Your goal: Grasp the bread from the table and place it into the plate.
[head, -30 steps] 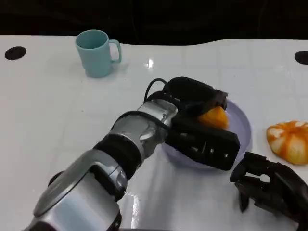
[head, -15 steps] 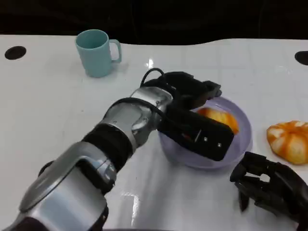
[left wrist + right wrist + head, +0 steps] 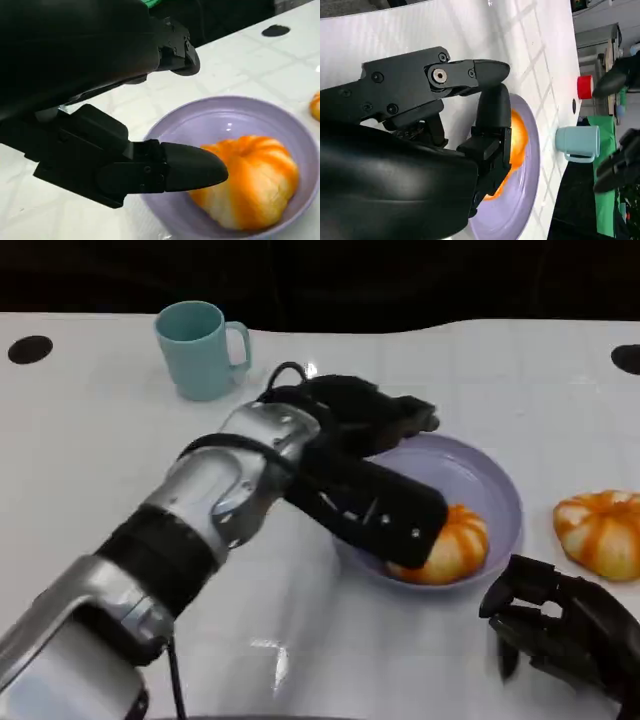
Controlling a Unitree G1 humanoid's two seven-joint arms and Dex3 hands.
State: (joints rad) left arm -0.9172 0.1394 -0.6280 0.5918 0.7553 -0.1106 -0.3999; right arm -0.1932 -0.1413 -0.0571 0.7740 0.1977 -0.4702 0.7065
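Bread (image 3: 447,546) lying loose in the purple plate (image 3: 497,490) near the desk's front right. Left hand (image 3: 372,475) above the plate, fingers apart, holding nothing. Right hand (image 3: 560,628) at the front edge, fingers curled, empty. Second bun (image 3: 601,531) beside the plate; teal mug (image 3: 197,348) toward the back left.

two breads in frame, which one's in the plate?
The bread beside the left robot hand lies inside the purple plate. The other bread sits on the bare table, outside the plate's right rim.

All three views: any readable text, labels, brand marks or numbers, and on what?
None can be read. The teal mug, lilac plate, both bread buns, white table, left hand and right hand carry no visible print.
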